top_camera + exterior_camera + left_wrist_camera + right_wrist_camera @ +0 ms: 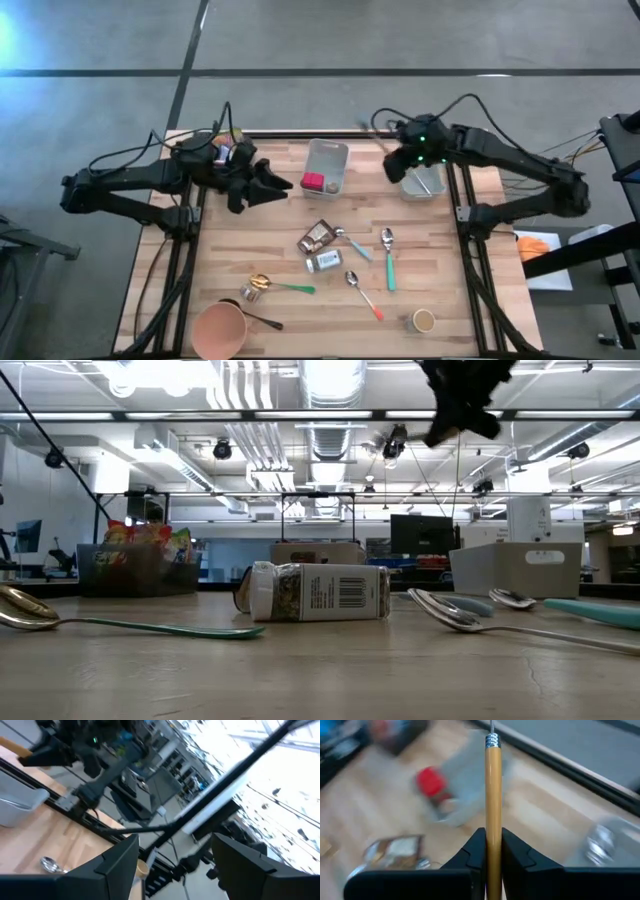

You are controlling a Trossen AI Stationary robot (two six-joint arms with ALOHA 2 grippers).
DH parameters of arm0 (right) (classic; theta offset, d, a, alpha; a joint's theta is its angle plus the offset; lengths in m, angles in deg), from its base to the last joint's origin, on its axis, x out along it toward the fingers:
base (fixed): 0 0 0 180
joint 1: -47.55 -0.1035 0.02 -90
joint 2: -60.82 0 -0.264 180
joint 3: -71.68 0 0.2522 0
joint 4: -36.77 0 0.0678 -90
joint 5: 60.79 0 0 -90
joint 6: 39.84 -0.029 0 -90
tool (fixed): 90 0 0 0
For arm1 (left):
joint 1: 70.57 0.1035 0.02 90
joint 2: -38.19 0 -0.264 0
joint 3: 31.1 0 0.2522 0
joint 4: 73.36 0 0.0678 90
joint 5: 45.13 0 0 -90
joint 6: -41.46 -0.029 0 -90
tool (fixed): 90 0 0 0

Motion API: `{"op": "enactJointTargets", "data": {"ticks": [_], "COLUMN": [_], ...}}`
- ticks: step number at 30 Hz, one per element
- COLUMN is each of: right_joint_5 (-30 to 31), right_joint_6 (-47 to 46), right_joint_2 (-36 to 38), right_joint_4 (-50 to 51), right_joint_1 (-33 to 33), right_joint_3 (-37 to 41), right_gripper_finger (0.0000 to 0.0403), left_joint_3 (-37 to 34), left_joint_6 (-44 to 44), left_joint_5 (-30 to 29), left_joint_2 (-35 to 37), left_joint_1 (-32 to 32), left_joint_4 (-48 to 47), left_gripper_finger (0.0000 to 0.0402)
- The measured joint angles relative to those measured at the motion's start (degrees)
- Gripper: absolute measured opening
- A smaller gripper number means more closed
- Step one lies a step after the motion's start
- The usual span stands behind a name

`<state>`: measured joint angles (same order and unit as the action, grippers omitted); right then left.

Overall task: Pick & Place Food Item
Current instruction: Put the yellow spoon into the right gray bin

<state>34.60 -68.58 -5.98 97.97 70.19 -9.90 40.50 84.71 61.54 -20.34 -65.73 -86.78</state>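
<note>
The right gripper (493, 851) is clamped on a thin wooden-handled tool (493, 785) with a metal ferrule, held up in the air near the right bin (424, 182) at the table's far right. What sits at the tool's far end cannot be seen. The left gripper (268, 188) hangs empty above the table's left side, its fingers (117, 865) well apart, beside the middle bin (328, 160). That bin already holds a red item (313, 182), likely a food piece, so at least one placement looks done. The task names no particular food, so which thing is meant is a guess. Left on the table are a brown packet (317, 236), a spice jar (324, 261) lying on its side, several spoons (387, 248), a pink cup (220, 329) and a small cup (423, 320). The packet and jar look like the food items still waiting; neither is touched by a gripper. If the tool is meant for the right bin, it still has to be lowered and let go there. The task seems partway through, with most of the table's things not yet sorted.
</note>
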Motion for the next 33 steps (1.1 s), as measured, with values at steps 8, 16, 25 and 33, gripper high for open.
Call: {"op": "enactJointTargets", "data": {"ticks": [8,16,25,33], "right_joint_5": [3.8,3.7,5.1,4.8], "right_joint_6": [-11.0,-12.9,-14.9,-10.0], "right_joint_2": [6.0,6.3,10.2,11.4], "right_joint_4": [-0.2,-2.4,-2.6,-0.9], "right_joint_1": [6.9,8.0,8.2,8.2], "right_joint_3": [13.4,23.5,28.6,32.6], "right_gripper_finger": [0.0024,0.0024,0.0024,0.0024], "left_joint_3": [0.0,0.0,0.0,0.0], "left_joint_6": [0.0,0.0,0.2,-1.3], "left_joint_5": [-4.4,-4.5,-4.5,-4.6], "left_joint_2": [-0.1,-0.1,-0.1,-0.1], "left_joint_1": [0.0,0.0,0.0,0.1], "left_joint_4": [-0.4,-0.5,-2.2,-3.3], "left_gripper_finger": [0.0252,0.0252,0.0252,0.0252]}}
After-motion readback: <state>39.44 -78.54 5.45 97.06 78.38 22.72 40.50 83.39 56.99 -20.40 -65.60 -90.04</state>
